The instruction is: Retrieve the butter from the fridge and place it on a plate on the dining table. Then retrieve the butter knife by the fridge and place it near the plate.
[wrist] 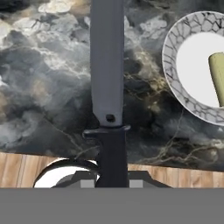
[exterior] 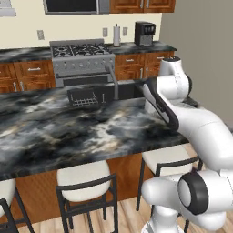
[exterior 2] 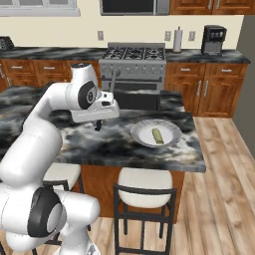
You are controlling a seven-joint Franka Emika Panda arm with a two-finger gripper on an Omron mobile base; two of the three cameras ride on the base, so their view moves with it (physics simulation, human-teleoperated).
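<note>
The claw (exterior 2: 98,124) hangs well above the desk (exterior 2: 114,142), jaws clamped on the handle of the knife (wrist: 107,74). In the hand view the blade runs straight out ahead of the fingers, a long grey strip over the marbled top, with its dark handle pinched at the bottom. The tip is not touching the desk but riding clear above it.

The relation that matters: the plate (exterior 2: 156,133) lies beside the blade, to the side away from the arm's base in the right base view, near but apart. In the hand view its rim (wrist: 175,83) sits clear of the blade with a band of bare marble between them. The knife's long axis runs roughly alongside the plate's edge, not pointing into it, so a straight lowering looks likely to leave it beside the plate rather than across it.

Contents: the butter (exterior 2: 157,135) rests on the plate, a slim pale stick lying flat near the middle, wholly inside the rim. Nothing else is on the plate.

Judgement: the butter step reads as done; the knife is over the right spot and wants only setting down and release. The risk is the blade sliding on the glossy top towards the desk's near edge, above the stool (exterior 2: 147,182).
</note>
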